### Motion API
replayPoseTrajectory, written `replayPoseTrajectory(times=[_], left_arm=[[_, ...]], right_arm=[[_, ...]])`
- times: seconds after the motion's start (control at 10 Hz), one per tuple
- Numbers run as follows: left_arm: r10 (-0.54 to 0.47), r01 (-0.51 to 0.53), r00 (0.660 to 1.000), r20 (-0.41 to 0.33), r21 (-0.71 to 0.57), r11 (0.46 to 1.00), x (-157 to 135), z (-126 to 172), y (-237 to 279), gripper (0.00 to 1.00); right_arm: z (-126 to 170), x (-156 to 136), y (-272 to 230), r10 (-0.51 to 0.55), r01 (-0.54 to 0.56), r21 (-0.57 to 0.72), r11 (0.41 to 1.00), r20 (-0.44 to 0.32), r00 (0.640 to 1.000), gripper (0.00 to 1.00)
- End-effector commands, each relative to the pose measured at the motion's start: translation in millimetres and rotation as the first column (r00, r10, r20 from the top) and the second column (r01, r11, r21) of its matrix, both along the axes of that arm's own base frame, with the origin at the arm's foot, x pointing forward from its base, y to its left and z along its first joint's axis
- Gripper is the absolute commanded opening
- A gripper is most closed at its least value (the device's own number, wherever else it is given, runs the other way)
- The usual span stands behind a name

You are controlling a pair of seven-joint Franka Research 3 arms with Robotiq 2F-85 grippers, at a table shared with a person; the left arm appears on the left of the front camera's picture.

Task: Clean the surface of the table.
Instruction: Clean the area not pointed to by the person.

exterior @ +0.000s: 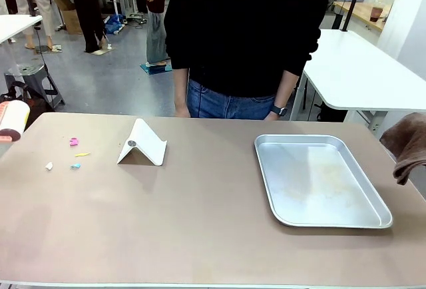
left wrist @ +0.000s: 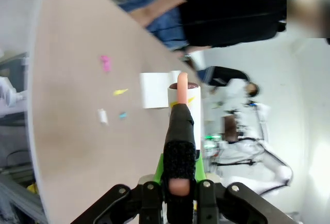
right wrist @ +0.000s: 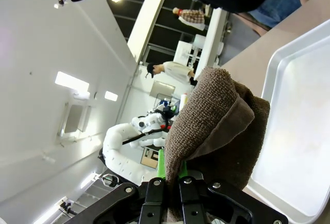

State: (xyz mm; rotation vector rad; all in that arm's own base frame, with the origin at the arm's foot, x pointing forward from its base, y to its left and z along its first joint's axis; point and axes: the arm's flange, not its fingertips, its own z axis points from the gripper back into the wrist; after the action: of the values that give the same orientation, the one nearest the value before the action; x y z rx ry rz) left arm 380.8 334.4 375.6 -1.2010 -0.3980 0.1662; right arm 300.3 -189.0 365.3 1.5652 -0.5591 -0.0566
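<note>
The brownish-taupe table (exterior: 200, 229) carries a few small scraps at its left: pink (exterior: 74, 142), yellow (exterior: 82, 154), white (exterior: 49, 166) and blue (exterior: 76, 166). In the left wrist view my left gripper (left wrist: 180, 131) is shut on the peach handle of a lint roller (left wrist: 184, 100), held above the table (left wrist: 67, 146) near the scraps (left wrist: 105, 63). The roller (exterior: 12, 119) pokes in at the table's left edge. My right gripper (right wrist: 172, 175) is shut on a folded brown towel (right wrist: 216, 126), which hangs at the table's right edge (exterior: 407, 146).
A white folded stand (exterior: 142, 144) sits just right of the scraps. A silver metal tray (exterior: 319, 179) lies on the right half, close under the towel (right wrist: 304, 146). A person in a black top stands at the far edge (exterior: 246, 29).
</note>
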Motion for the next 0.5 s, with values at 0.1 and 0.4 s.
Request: replayPoseTrajectory(times=[0.1, 0.4], left_arm=[[-0.026, 0.044, 0.994, -0.102, 0.173, 0.984, 12, 8, -14, 0.23], [-0.058, 0.115, 0.975, -0.214, 0.264, 0.958, 27, -4, -26, 0.23]], right_arm=[[5, -3, -1, 0.001, -0.001, 0.000, 1.000, 0.011, 1.000, 0.07], [5, -3, -1, 0.001, -0.001, 0.000, 1.000, 0.011, 1.000, 0.07]])
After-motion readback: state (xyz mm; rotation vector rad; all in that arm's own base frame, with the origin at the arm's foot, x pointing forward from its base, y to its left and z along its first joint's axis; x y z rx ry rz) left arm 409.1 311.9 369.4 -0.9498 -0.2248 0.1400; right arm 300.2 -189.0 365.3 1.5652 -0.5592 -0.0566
